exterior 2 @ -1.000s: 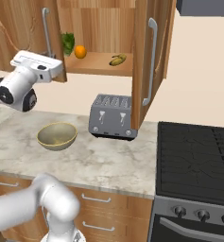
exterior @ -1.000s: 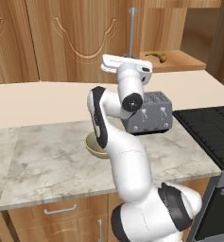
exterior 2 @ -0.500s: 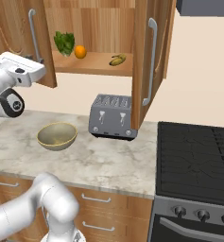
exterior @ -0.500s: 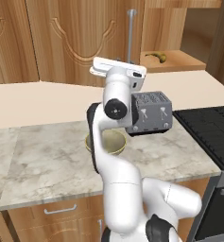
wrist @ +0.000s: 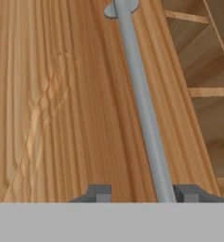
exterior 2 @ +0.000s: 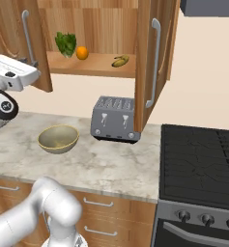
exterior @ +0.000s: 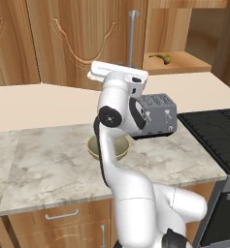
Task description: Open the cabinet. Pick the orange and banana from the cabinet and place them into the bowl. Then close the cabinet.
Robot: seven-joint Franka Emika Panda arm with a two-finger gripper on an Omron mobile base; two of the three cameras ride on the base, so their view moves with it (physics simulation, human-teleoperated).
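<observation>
The left base view looks forward and down from behind the arm's left side, across the bench [exterior: 43, 160] toward the cabinet [exterior: 77, 38]. The right base view faces the same bench from behind the arm's right, taking in the open cabinet shelf and the stove [exterior 2: 203, 159]. Both share the toaster [exterior: 157, 116], the bowl [exterior 2: 58, 139] and the banana [exterior 2: 119, 61]. The hand view sits very near a cabinet door, looking along its silver handle [wrist: 142, 99].

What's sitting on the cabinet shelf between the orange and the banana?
Nothing: in the right base view the shelf is bare wood between the orange and the banana. The leafy vegetable lies on the orange's other side.
</observation>
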